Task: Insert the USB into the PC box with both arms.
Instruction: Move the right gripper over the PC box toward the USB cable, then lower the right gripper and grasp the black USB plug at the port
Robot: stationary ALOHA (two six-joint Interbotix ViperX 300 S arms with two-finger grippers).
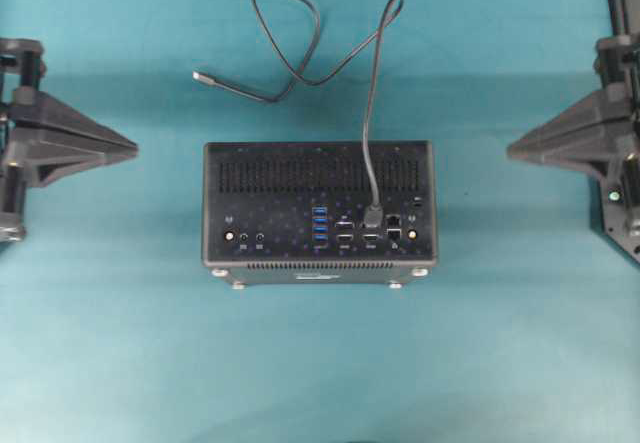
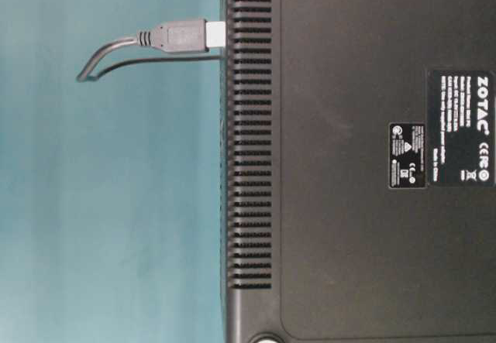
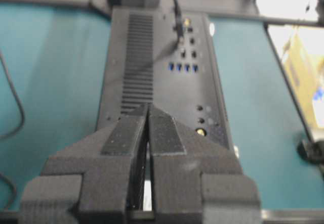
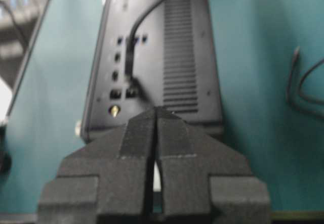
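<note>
We see the PC box [image 1: 320,203] lying on the teal bench [image 1: 320,363], about midway between its left and right edges, port panel facing up, with the four blue ports [image 1: 320,225] near the panel's middle. The USB [image 1: 372,143] has its chunky black plug [image 1: 373,214] standing in a port right of the blue ones; the table-level view shows the plug [image 2: 174,35] only partly in, with bare silver metal showing at the box's face. From there the cable runs toward the bench's far edge, loops, and ends in a slim tip [image 1: 203,77] lying on the bench beyond the box's far left corner. Our left gripper [image 1: 130,147] sits near the left edge, well apart from the box, fingers [image 3: 126,133] pressed together on nothing. Our right gripper [image 1: 512,148] mirrors it by the right edge, fingers [image 4: 174,133] likewise closed and empty.
</note>
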